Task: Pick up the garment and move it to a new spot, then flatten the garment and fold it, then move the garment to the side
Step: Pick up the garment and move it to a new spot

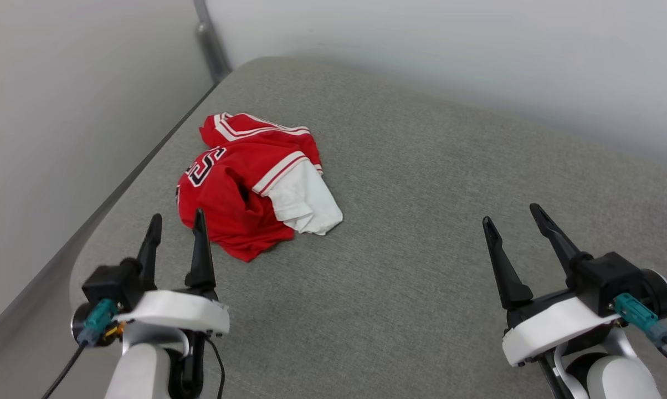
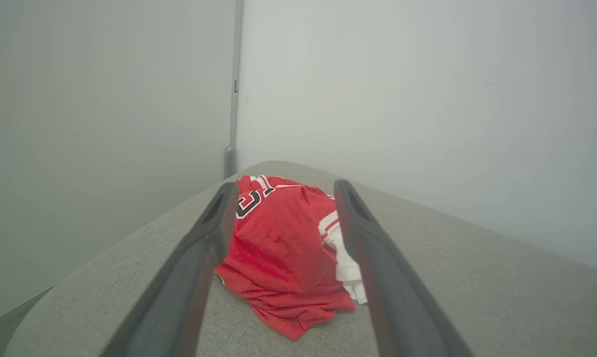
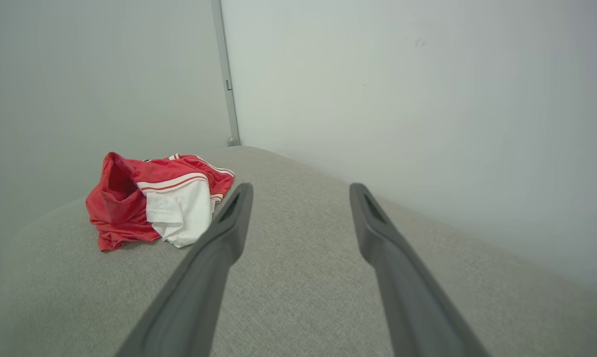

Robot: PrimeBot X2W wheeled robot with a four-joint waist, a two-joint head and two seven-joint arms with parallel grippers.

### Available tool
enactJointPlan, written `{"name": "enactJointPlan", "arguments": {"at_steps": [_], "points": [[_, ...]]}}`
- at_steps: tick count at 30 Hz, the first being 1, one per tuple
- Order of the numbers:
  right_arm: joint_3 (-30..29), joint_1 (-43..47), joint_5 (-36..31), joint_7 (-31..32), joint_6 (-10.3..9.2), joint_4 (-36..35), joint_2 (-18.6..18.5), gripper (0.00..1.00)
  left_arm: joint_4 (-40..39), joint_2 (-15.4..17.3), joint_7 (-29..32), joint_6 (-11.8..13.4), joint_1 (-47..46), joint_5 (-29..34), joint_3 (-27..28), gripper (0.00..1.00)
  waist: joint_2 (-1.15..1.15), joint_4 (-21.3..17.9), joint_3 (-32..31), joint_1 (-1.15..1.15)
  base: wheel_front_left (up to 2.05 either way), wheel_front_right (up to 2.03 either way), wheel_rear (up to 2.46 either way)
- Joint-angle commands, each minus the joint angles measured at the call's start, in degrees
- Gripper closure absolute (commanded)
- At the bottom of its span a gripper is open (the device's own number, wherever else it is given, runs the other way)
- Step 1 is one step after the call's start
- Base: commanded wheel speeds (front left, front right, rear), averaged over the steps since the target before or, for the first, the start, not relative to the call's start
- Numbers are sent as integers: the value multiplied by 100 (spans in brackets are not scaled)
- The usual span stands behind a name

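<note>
The garment (image 1: 245, 183) is a red jersey with a white sleeve and striped trim, lying crumpled in a heap at the left of a grey padded surface (image 1: 411, 183). Part of a black, white-outlined number shows on it. My left gripper (image 1: 177, 219) stands open just in front of the heap's near edge, apart from it. In the left wrist view the garment (image 2: 278, 248) lies ahead between the spread fingers (image 2: 199, 258). My right gripper (image 1: 513, 213) is open far to the right over bare fabric. From the right wrist, the garment (image 3: 149, 203) sits off to the left.
The padded surface's rounded left edge (image 1: 139, 172) drops off close beside the garment. Pale walls meet in a corner with a grey post (image 1: 211, 50) behind. Bare grey fabric stretches across the middle and right.
</note>
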Motion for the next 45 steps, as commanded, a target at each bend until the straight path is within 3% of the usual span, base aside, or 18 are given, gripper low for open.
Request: {"name": "enactJointPlan", "arguments": {"at_steps": [1, 5, 10, 17, 25, 30, 34, 35, 37, 42, 45], "points": [[24, -115, 2, 18, -3, -43, -46, 0, -7, 42, -13, -34, -234, 21, 16, 0, 0, -228, 205, 0, 0, 0, 0], [9, -322, -28, 46, -3, -108, -92, 0, 78, 208, 86, -112, -871, -112, 120, 0, 0, -575, 581, 0, 0, 0, 0], [12, -619, 15, -46, -3, -76, -126, 0, 158, 745, 739, -186, -1763, -286, 362, 0, 0, -1131, 1101, 0, 0, 0, 0], [-38, -949, 96, -350, -2, 157, -34, 0, 484, 1683, 2692, -278, -2580, -842, 662, 0, 0, -1857, 1720, 0, 0, 0, 0], [-18, -1262, 204, -724, -2, 659, 61, 0, 1284, 2689, 5293, -211, -2617, -1118, 690, 0, 0, -2366, 2083, 0, 0, 0, 0], [67, -1415, 282, -894, -2, 903, 94, 0, 1734, 2882, 6424, 73, -2406, -1258, 720, 0, 0, -2560, 2197, 0, 0, 0, 0], [46, -1496, 302, -973, -2, 1056, 110, 0, 1946, 2779, 6720, 242, -2152, -1325, 721, 0, 0, -2641, 2214, 0, 0, 0, 0], [31, -1505, 301, -996, -2, 1088, 113, 0, 1945, 2763, 6667, 282, -2102, -1317, 738, 50, 0, -2646, 2205, 0, 0, 0, 0], [-11, -1499, 282, -1005, -3, 1153, 115, 0, 1937, 2750, 6515, 333, -2072, -1284, 755, 100, 0, -2640, 2157, 0, 0, 0, 0], [-103, -1404, 230, -1023, -2, 1216, 119, 0, 1820, 2824, 5861, 467, -2198, -1067, 768, 100, 0, -2530, 1911, 0, 0, 0, 0], [-163, -1293, 196, -994, -2, 1218, 120, 0, 1694, 2843, 5144, 527, -2446, -856, 729, 100, 0, -2391, 1663, 0, 0, 0, 0]]}}
